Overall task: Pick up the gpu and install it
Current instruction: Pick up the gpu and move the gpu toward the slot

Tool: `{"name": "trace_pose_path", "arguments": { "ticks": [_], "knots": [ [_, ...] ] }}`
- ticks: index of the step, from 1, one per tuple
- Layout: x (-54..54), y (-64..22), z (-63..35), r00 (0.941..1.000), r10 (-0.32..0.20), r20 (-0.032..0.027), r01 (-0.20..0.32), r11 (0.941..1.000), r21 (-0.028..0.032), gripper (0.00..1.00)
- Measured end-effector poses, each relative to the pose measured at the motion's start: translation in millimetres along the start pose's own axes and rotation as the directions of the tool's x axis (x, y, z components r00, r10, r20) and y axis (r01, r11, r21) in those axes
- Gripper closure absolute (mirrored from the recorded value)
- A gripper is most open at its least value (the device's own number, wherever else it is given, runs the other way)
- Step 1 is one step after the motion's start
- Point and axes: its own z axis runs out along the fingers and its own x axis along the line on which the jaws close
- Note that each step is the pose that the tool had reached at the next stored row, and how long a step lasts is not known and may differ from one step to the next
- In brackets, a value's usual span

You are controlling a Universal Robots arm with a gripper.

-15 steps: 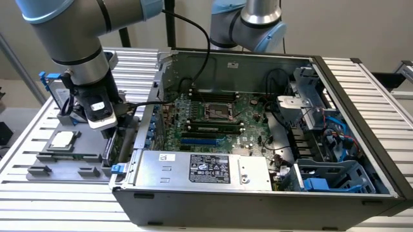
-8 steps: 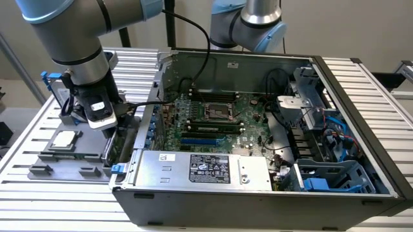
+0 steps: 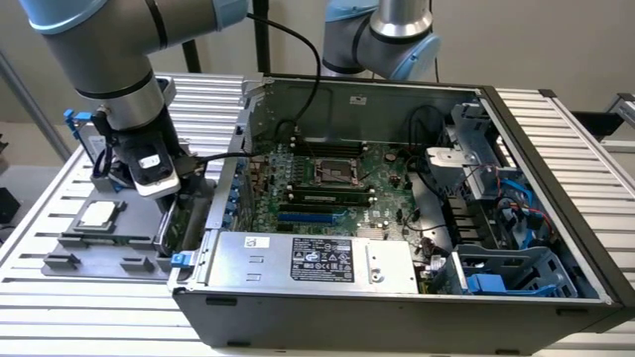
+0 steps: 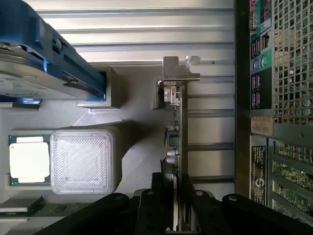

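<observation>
The pincer [image 4: 175,188] is clamped narrow on the gpu [image 4: 178,115], which stands edge-on between its fingers, just beside the computer case [image 4: 279,103].

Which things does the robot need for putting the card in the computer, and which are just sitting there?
For the job:
- gpu, standing on edge in the grey tray
- gripper, down over the gpu
- open computer case
- motherboard inside the case

Just lying about:
- hard drive in its blue frame
- processor chip in the tray
</observation>
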Motion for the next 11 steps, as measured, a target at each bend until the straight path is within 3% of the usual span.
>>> {"name": "trace_pose_path", "arguments": {
  "ticks": [11],
  "knots": [
    [0.4, 0.0, -0.4, 0.9999, -0.012, -0.0006, 0.012, 0.9999, -0.0003, 1.00]
  ]
}}
